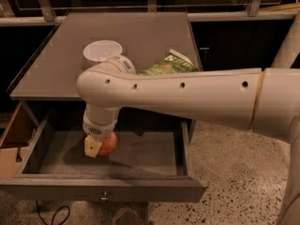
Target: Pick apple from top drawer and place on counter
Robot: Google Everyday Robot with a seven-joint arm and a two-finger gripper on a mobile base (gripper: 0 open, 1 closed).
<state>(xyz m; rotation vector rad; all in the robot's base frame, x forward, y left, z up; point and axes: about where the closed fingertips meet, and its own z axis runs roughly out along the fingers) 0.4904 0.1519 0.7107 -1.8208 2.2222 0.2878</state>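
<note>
While the white arm point(187, 95) is reaching in from the right and bending down past the front edge of the counter point(140, 36), the gripper point(101, 146) is hanging inside the open top drawer point(150, 156), towards its left half. Its jaws are closed on the apple point(110, 143): one pale finger point(92, 147) is pressing against the fruit's left side, and the other is sitting out of sight behind it. The apple is showing red-orange with a lighter patch, and it is sitting low in the drawer, just under the round wrist. I cannot tell whether it is touching the drawer floor or hanging just above it.

The drawer is standing pulled well out from under the counter, with its flat front panel nearest the camera and a small metal knob point(104, 196) showing at the panel's middle.

On the counter a white bowl point(102, 50) is standing upright about midway back, partly covered by the arm's elbow. A green snack bag point(171, 64) is lying just to the right of it, its lower part hidden behind the arm. A cardboard box point(11, 144) is sitting to the left of the drawer, and speckled floor point(225, 172) is showing to the right.
</note>
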